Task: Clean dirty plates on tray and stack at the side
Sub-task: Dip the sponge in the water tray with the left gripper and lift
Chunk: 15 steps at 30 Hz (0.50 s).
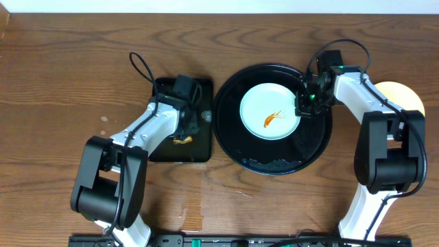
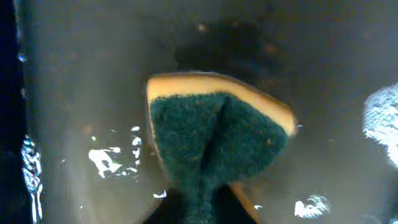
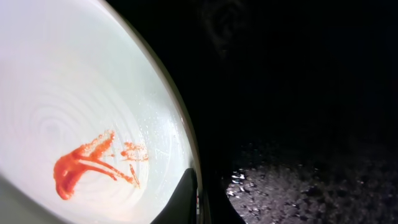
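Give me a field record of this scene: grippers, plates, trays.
left gripper: slightly open around sponge, over rectangular tray
right gripper: shut on mint plate rim
mint plate: on round tray, orange smear uncleaned
yellow plate: off round tray, partly hidden

Found no legible text, label, brand, number or sign in any of the three views. Made out nothing printed on the plate [image 1: 260, 99], the tray [image 1: 230, 137], the sponge [image 2: 211, 134] or the bench [image 1: 48, 82].
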Tool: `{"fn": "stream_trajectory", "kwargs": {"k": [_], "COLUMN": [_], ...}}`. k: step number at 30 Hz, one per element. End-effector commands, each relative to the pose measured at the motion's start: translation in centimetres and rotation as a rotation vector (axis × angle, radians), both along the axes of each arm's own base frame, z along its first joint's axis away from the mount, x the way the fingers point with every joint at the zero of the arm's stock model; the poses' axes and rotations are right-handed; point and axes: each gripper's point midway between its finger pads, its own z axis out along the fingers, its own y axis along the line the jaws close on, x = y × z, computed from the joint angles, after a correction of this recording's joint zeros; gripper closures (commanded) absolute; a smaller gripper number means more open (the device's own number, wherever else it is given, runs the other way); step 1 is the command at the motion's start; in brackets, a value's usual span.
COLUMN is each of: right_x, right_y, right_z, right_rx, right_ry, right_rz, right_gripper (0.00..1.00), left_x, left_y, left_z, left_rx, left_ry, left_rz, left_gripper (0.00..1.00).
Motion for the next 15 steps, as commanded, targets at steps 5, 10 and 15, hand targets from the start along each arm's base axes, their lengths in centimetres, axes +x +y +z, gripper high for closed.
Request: {"fn": "stream_trajectory", "kwargs": {"k": [5, 10, 15], "right_x": [-0.9, -0.9, -1.0], "right_y": [0.2, 0.2, 0.2], "right_z": [-0.9, -0.9, -0.9], "right_rx": [-0.042, -0.042, -0.042], "right_ry": [0.023, 0.023, 0.023], "right_rz": [0.048, 0.048, 0.048], "right_gripper": [0.99, 0.99, 0.99], "left_x": [-0.7, -0.3, 1.3], "left_y": [4.1, -1.2, -2.7], "left_z": [-0.8, -1.0, -0.3], "left_rx": [0.122, -0.138, -0.208], "left_ry": [-0.020, -0.009, -0.082], "left_rz": [0.057, -0.156, -0.200], "left_gripper": [0.92, 0.93, 0.44]}}
